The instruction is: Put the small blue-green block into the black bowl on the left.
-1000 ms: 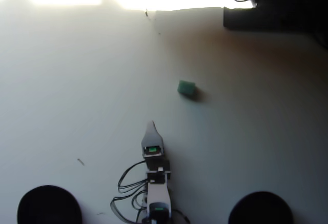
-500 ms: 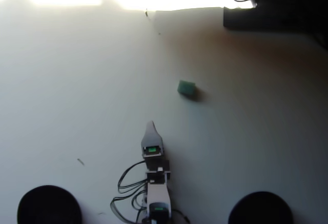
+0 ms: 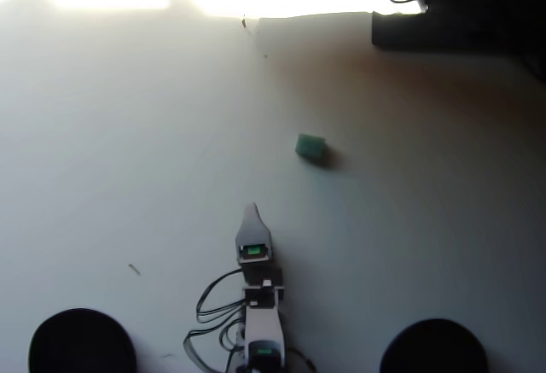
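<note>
The gripper (image 3: 251, 212) shows only 1 pointed tip from overhead, so its spread cannot be told; it seems to touch nothing. The small blue-green block (image 3: 310, 146) lies on the table (image 3: 128, 151), apart from it.

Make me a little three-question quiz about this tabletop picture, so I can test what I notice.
1. True or false: the small blue-green block already lies inside a round matte black bowl.
2. How many round black bowls show at the bottom edge of the overhead view?
3. Multiple choice: relative to the arm's gripper, the block lies (A) above and to the right, (B) below and to the left, (C) directly under it.

Key:
1. False; it rests on the bare white table, apart from both bowls.
2. Two: the left black bowl and the right black bowl.
3. A.
</note>
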